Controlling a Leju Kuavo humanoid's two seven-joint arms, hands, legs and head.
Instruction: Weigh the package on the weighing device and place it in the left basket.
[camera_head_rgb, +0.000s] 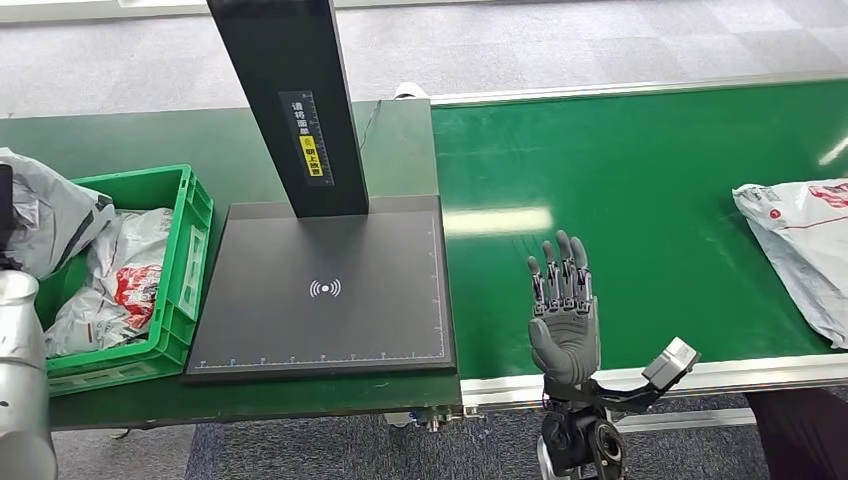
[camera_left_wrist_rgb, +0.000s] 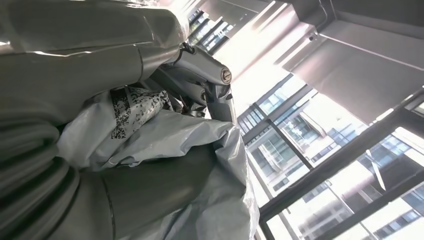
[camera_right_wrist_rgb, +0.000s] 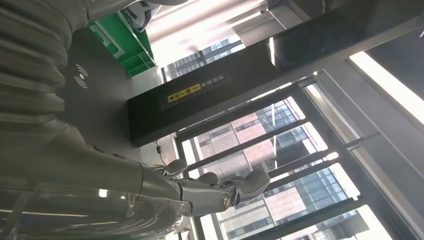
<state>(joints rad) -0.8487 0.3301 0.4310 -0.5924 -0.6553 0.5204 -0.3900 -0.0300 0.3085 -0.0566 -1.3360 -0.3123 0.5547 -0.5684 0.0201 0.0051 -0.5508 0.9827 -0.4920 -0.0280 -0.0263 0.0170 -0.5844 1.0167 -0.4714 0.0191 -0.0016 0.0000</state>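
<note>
Silver at the near left edge of the head view, the left arm (camera_head_rgb: 20, 370) rises beside the green basket (camera_head_rgb: 190, 215), and above it a grey package (camera_head_rgb: 45, 215) hangs over the basket's left part. From the left wrist view, the left hand (camera_left_wrist_rgb: 200, 75) has its fingers clamped on that package's crinkled grey film, a printed label showing in the folds. Inside the basket lie other bags with red print (camera_head_rgb: 110, 285). Next to the right sits the black weighing device (camera_head_rgb: 322, 290), its plate bare beneath the dark upright post. My reading is that weighing is behind and the placing step is in hand: the next move calls for lowering the package into the basket and letting the fingers go. Further right, over the green conveyor belt (camera_head_rgb: 640, 190), the right hand (camera_head_rgb: 563, 310) hovers with its palm toward the head camera, wrist at the near belt edge, fingers straight, slightly apart and holding nothing. Far right on the belt lies another white bag (camera_head_rgb: 800, 250), likely next in line.
</note>
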